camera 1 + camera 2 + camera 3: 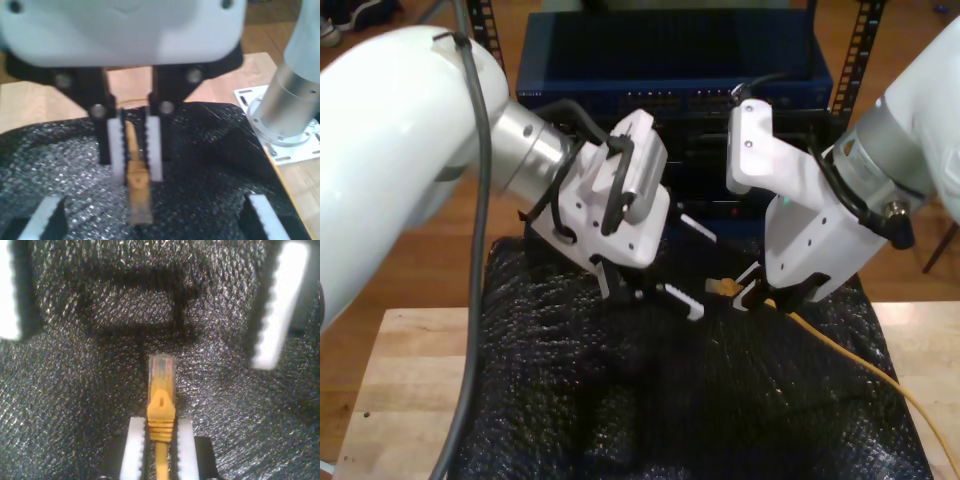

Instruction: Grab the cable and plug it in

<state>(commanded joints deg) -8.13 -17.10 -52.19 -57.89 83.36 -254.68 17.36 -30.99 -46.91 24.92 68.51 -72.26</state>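
One step is being shown as done: the cable (161, 412) is being clamped between the narrowed pads of the second pincer (160, 422), its clear plug (162, 367) jutting free over the black padding (620, 400) on the table (410, 370). Plugging in is being judged as wholly left. The first pincer (655, 292) is being held wide and empty near the plug. Any socket on the blue rack unit (670, 70) behind is being shown only very small.
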